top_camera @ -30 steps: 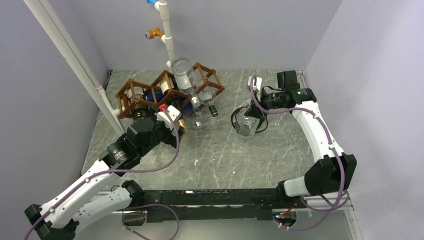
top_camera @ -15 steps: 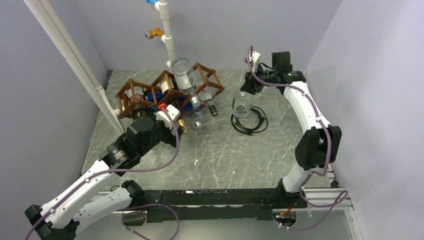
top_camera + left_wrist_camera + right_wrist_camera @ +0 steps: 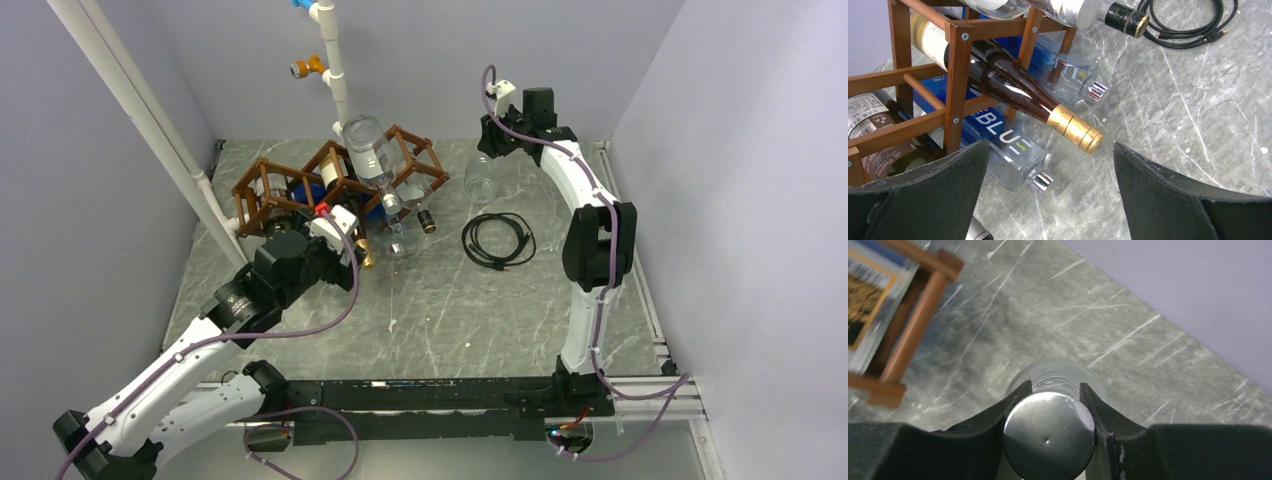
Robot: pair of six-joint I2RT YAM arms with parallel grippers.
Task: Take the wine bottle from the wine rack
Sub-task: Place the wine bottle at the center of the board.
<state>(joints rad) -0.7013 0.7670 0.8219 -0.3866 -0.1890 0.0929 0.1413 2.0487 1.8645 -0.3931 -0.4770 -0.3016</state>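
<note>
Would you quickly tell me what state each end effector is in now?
Left end effector: open, holding nothing.
Right end effector: closed on the clear bottle's capped neck.

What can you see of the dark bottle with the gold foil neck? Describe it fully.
The dark bottle is glossy brown glass, with a cream label on its body and gold foil round the neck. It lies slanted through a cell of the wooden wine rack, resting on the frame, neck sticking out and downward towards the table.
</note>
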